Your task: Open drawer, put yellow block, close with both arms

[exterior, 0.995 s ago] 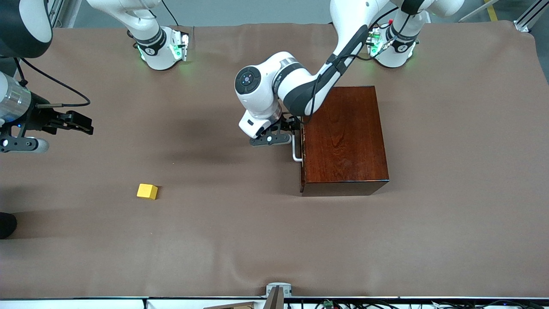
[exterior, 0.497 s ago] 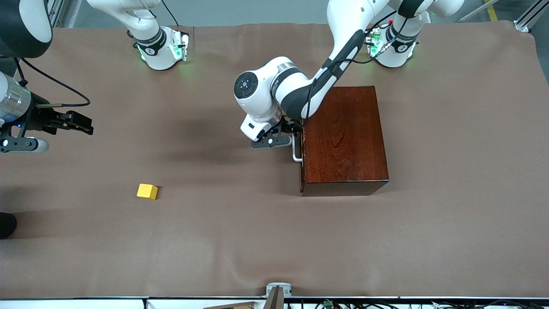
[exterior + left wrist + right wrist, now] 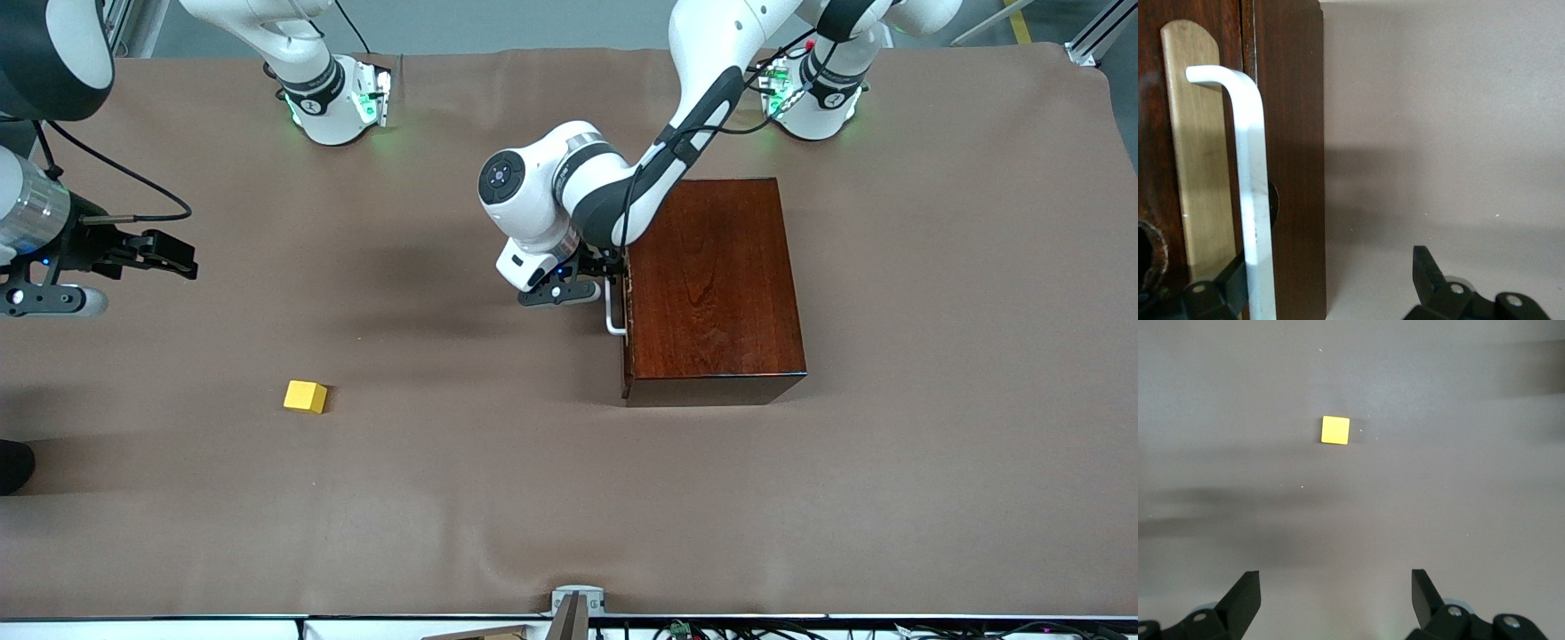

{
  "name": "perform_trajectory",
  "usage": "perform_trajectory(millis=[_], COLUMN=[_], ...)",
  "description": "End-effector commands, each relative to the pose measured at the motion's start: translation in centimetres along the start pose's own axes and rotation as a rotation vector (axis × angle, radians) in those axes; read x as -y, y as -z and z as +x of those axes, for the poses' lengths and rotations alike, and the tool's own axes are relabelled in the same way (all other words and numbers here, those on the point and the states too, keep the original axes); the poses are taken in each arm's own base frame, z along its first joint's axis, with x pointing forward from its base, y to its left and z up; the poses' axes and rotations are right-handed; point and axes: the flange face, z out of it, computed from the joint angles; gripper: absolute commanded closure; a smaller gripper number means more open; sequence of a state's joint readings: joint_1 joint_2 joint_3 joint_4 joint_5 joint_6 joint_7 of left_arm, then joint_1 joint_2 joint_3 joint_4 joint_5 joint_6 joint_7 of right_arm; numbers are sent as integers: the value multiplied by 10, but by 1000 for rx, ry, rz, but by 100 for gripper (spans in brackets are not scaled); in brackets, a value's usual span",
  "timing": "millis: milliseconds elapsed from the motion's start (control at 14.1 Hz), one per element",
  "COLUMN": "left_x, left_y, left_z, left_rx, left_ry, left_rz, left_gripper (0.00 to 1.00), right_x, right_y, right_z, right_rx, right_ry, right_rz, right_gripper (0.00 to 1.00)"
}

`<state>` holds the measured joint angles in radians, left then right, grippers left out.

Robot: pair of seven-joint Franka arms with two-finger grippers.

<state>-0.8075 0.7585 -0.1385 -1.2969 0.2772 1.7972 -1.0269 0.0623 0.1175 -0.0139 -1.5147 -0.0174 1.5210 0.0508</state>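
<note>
The drawer (image 3: 627, 302) of the dark reddish-brown box (image 3: 711, 284) is closed, and its white bar handle (image 3: 612, 313) faces the right arm's end of the table. My left gripper (image 3: 610, 271) is open at the handle. In the left wrist view the handle (image 3: 1251, 187) stands between the fingers, close against one finger (image 3: 1215, 297), with the other finger (image 3: 1426, 273) well apart over the cloth; the gripper (image 3: 1321, 283) is empty. The yellow block (image 3: 305, 396) lies on the cloth. My right gripper (image 3: 169, 253) is open and empty, up over the right arm's end of the table. The right wrist view shows the block (image 3: 1335, 430) ahead of that gripper (image 3: 1335, 593).
A brown cloth (image 3: 498, 480) covers the whole table. A pale wood strip (image 3: 1195, 167) lies on the drawer front under the handle. The box stands near the left arm's base (image 3: 813, 98). The right arm's base (image 3: 333, 98) is at the table's edge away from the camera.
The left arm's elbow and wrist have shifted slightly while its gripper stays at the handle. The right gripper has crept a little toward the table's middle. The drawer and block have not moved.
</note>
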Motion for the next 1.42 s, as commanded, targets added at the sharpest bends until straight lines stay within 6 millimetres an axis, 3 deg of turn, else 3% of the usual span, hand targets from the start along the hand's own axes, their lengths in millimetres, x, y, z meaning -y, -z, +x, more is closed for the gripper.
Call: perform_trajectory(millis=[0, 213, 1350], left_x=[-7, -10, -46], left_y=[8, 13, 27], left_z=[2, 3, 2], left_rx=[-42, -56, -76], left_ry=[20, 19, 102], left_rz=[-23, -52, -345], left_gripper=[0, 0, 0], right_x=[2, 10, 5], right_y=[0, -2, -1], right_z=[-1, -1, -1], right_rx=[4, 7, 7], right_ry=[3, 7, 0], right_rz=[6, 5, 6], right_gripper=[0, 0, 0])
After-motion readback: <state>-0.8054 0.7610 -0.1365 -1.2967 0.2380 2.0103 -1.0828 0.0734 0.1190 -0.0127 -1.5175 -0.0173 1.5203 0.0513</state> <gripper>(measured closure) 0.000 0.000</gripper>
